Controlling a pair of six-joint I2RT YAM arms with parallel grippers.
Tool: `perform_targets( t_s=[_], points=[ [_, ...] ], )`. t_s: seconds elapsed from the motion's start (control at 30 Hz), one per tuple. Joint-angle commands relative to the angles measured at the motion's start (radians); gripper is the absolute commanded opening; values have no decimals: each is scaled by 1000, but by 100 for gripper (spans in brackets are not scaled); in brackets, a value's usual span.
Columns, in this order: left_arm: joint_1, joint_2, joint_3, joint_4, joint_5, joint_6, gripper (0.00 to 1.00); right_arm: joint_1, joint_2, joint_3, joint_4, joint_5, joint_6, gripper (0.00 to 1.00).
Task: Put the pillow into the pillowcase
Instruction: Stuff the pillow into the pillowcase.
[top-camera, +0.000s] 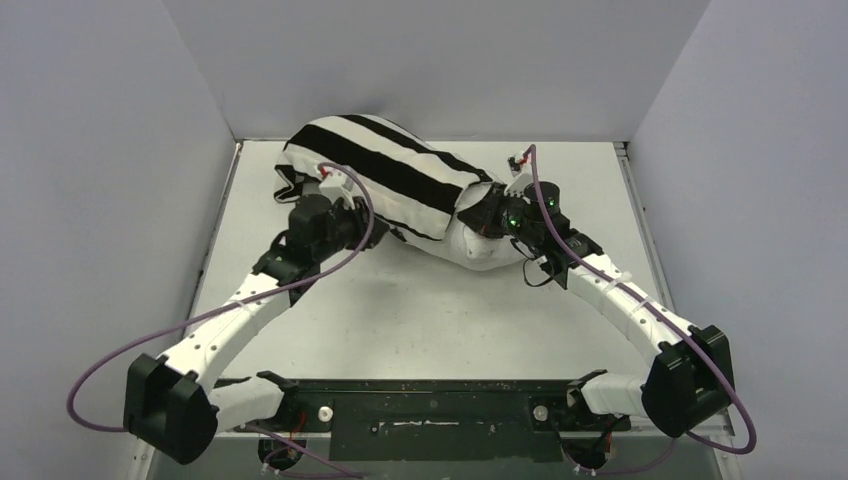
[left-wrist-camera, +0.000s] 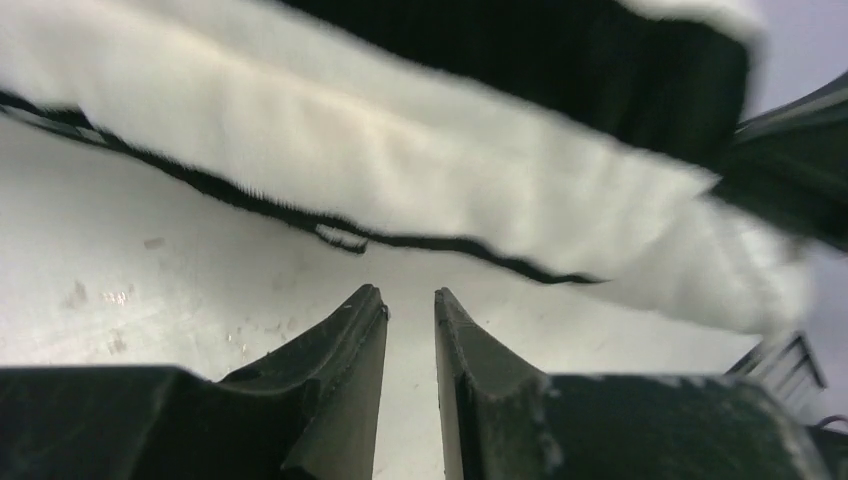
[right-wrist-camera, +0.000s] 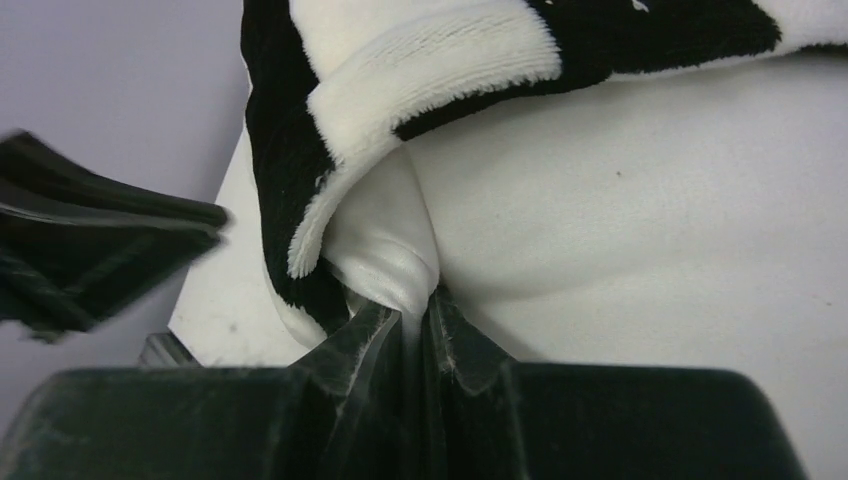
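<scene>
The black-and-white striped pillowcase (top-camera: 385, 160) lies bulging at the back of the table, drawn over most of the pillow. The pillow's plain white end (top-camera: 478, 248) sticks out at the right. My right gripper (top-camera: 487, 217) is at that end, shut on a pinched fold of the pillow (right-wrist-camera: 385, 262) right beside the pillowcase's plush hem (right-wrist-camera: 430, 60). My left gripper (left-wrist-camera: 410, 296) hovers well above the table by the pillowcase's left end (left-wrist-camera: 400, 160). Its jaws stand a narrow gap apart with nothing between them, short of the cloth.
The white table (top-camera: 420, 320) is walled in by grey panels on the left, back and right. Both arm bases sit on a black rail (top-camera: 430, 405) at the near edge, with purple cables looping off each arm.
</scene>
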Motion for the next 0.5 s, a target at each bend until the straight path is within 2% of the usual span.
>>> perform_targets(
  t_s=[0.0,0.17,0.3,0.47],
  points=[
    [-54,75,-130,282,-79,58,22,-46,25,9,196,-63,116,0],
    [-104,123,-262,435,-147,45,24,-51,42,28,214,-85,147,0],
    [-127,151,-337,601,-217,31,43,-51,41,29,226,-89,157,0],
    [-142,231,-317,738,-301,89,52,-50,29,31,224,-88,164,0]
  ],
)
